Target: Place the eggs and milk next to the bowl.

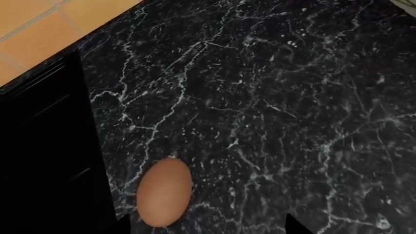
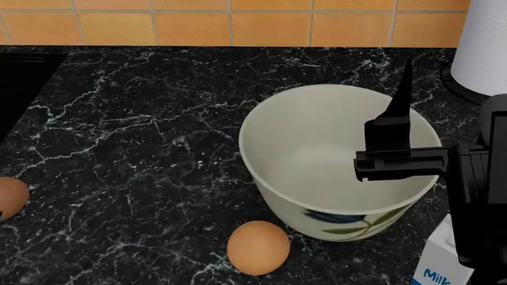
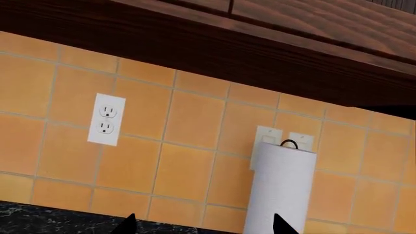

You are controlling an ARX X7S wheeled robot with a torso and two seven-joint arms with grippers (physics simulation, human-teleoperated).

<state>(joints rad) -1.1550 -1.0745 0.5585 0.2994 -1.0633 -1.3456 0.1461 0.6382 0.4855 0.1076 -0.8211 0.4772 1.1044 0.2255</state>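
Note:
The cream bowl (image 2: pixel 317 148) with a blue flower stands on the black marble counter. One brown egg (image 2: pixel 257 247) lies just in front of it. The other egg (image 2: pixel 9 197) lies at the far left edge of the head view. It also shows in the left wrist view (image 1: pixel 164 192), on the counter. My left gripper (image 1: pixel 208 230) is open and empty, with the egg close to one fingertip (image 1: pixel 123 227). The milk carton (image 2: pixel 434 266) stands to the right of the bowl, partly hidden by my right arm. My right gripper (image 2: pixel 402 104) is open and empty, raised over the bowl's right side and facing the wall (image 3: pixel 203 227).
A white paper-towel roll (image 2: pixel 485 44) stands at the back right; it also shows in the right wrist view (image 3: pixel 279 190). A black cooktop (image 2: pixel 20 77) lies at the counter's left, close beside the left egg (image 1: pixel 46 146). An orange tiled wall with an outlet (image 3: pixel 106 119) runs behind.

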